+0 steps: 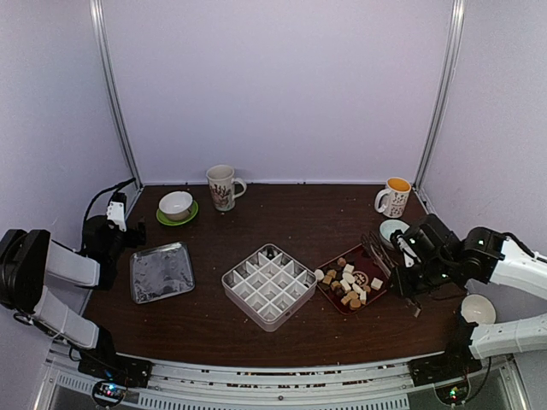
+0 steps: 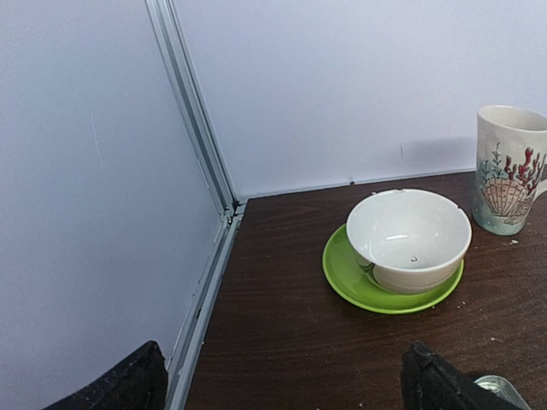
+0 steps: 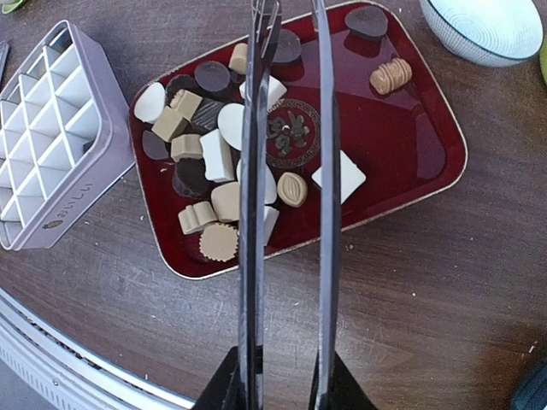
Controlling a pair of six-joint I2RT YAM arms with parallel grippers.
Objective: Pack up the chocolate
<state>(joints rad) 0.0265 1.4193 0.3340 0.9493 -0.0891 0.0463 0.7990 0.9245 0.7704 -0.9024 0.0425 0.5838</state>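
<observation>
The chocolate point(image 1: 349, 284) is a heap of small dark, tan and white pieces on a red tray point(image 1: 329, 296). In the right wrist view the chocolate point(image 3: 214, 158) fills the left half of the red tray point(image 3: 410, 128). My right gripper point(image 3: 282, 389) is shut on long metal tongs point(image 3: 255, 213), whose two arms reach out over the tray with nothing between them. From above, the right gripper point(image 1: 408, 260) sits just right of the tray. A white grid box point(image 1: 270, 286) stands left of it. My left gripper point(image 2: 286, 384) is open over bare table at the back left point(image 1: 120, 215).
A white bowl on a green saucer point(image 2: 408, 239) and a shell-print mug point(image 2: 511, 169) stand ahead of the left gripper. A metal tray point(image 1: 161, 272) lies at the left. A second mug point(image 1: 395, 196), a small bowl point(image 3: 487, 26) and a white bowl point(image 1: 477, 309) are at the right.
</observation>
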